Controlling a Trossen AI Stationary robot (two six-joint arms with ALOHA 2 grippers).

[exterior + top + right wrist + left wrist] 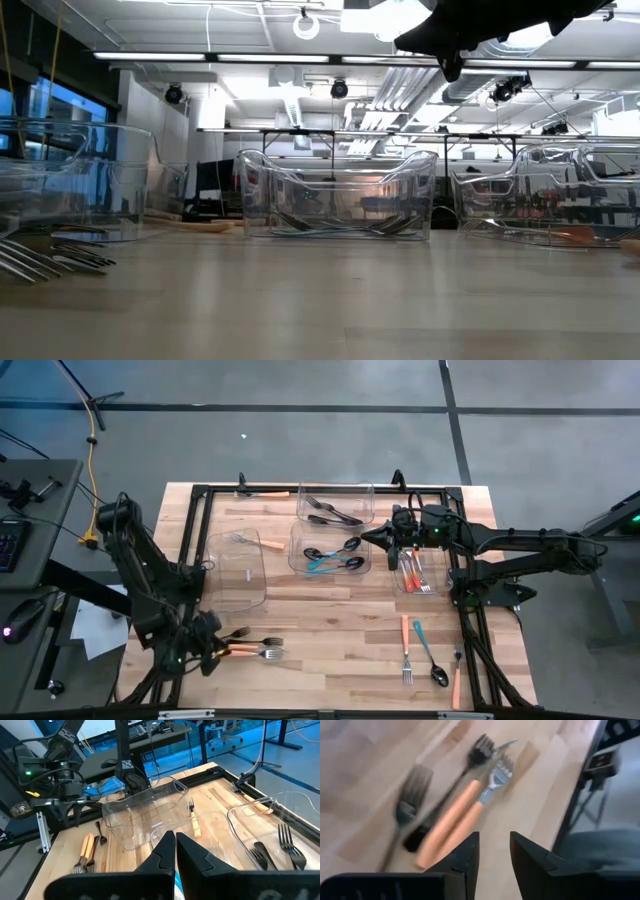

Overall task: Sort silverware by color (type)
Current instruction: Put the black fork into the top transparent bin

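Dark fingers (465, 860) of the left gripper (494, 851) stand spread above two orange-handled forks (457, 817) and black forks (407, 810) at the table's (330, 630) near-left corner. Right gripper (175, 851), pressed together, hovers over the middle clear bin (328, 547) holding black and teal spoons (335, 557).
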